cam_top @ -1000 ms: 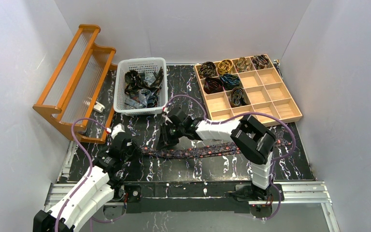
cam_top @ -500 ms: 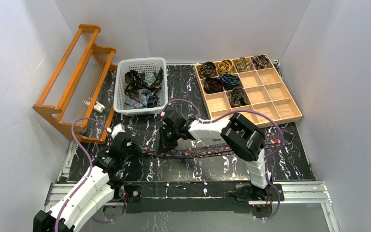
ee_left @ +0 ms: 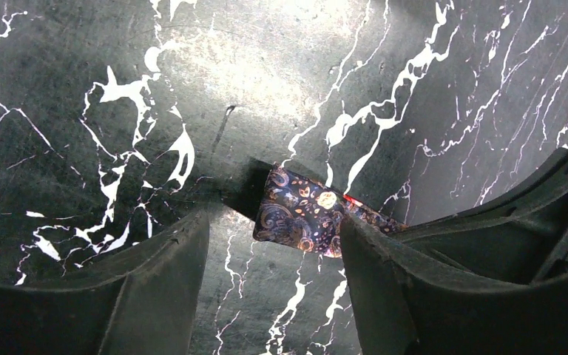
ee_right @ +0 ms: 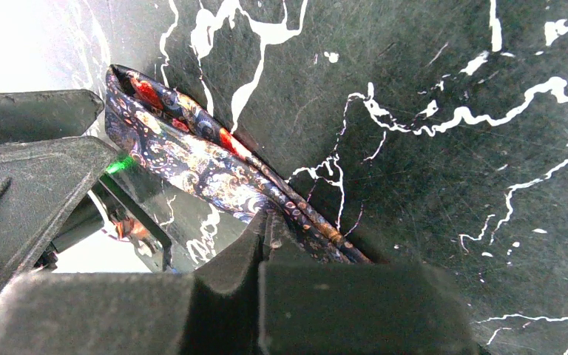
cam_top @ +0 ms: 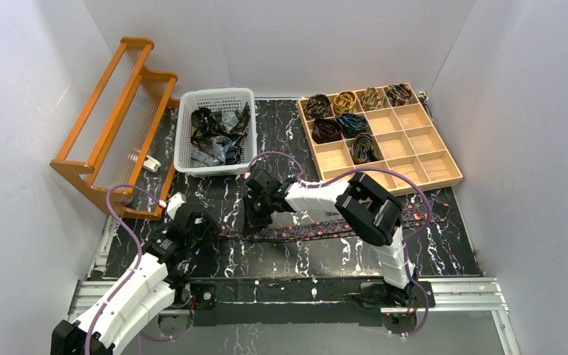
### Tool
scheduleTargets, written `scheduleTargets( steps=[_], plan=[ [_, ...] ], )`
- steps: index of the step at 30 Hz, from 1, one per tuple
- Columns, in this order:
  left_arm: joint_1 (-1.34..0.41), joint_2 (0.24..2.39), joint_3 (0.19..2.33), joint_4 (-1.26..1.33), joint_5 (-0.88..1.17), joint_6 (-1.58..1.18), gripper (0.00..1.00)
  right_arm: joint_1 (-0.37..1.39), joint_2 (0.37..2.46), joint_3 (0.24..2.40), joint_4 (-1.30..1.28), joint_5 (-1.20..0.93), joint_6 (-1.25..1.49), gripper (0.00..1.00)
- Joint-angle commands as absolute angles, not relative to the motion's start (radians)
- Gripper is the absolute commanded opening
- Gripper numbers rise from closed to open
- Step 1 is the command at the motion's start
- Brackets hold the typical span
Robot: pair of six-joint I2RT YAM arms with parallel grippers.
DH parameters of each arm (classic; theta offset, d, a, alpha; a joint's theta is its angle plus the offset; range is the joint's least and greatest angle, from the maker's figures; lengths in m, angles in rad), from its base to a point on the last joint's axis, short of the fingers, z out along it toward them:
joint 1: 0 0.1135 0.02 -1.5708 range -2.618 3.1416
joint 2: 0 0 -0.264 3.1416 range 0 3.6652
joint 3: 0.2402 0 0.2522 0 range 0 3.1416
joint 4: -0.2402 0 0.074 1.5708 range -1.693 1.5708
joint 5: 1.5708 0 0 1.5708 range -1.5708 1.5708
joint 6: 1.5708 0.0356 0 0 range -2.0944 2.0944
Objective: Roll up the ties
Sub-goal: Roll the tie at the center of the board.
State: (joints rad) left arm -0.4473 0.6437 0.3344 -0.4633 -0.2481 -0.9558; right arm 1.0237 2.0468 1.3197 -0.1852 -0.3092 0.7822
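Observation:
A long dark paisley tie [cam_top: 318, 228] with red-pink dots lies stretched across the black marble table, left to right. My left gripper [cam_top: 205, 228] is at its left end and stands open. In the left wrist view the tie's end [ee_left: 303, 214] lies flat just past the fingertips, touching the right finger [ee_left: 373, 266], and the gripper [ee_left: 274, 248] holds nothing. My right gripper [cam_top: 252, 224] is a little further right along the tie. In the right wrist view the gripper [ee_right: 272, 222] is shut, pinching the folded tie [ee_right: 192, 159] at its tips.
A white basket [cam_top: 192, 166] of loose ties stands at the back left, beside a wooden rack [cam_top: 115, 126]. A wooden compartment tray [cam_top: 407, 148] at the back right holds several rolled ties [cam_top: 340, 118]. Grey walls close in both sides.
The left gripper has opened and let go of the tie's end. The right gripper has come down onto the tie and shut on it.

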Motion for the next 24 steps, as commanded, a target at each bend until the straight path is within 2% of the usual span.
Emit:
scheduleTargets(
  steps=[1,11,18,24],
  plan=[
    [-0.449,0.646,0.324,-0.494,-0.300,-0.981,0.64,1.027,2.094,1.326,-0.270,-0.227,0.739,0.01],
    [-0.431,0.613,0.253,-0.354,-0.183,-0.899,0.62,1.022,2.104,1.321,-0.270,-0.236,0.712,0.01],
    [-0.354,0.661,0.200,-0.254,-0.044,-0.878,0.51,1.020,2.107,1.321,-0.264,-0.254,0.706,0.01],
    [-0.330,0.627,0.159,-0.236,-0.010,-0.882,0.45,1.020,2.114,1.325,-0.261,-0.274,0.701,0.01]
  ],
)
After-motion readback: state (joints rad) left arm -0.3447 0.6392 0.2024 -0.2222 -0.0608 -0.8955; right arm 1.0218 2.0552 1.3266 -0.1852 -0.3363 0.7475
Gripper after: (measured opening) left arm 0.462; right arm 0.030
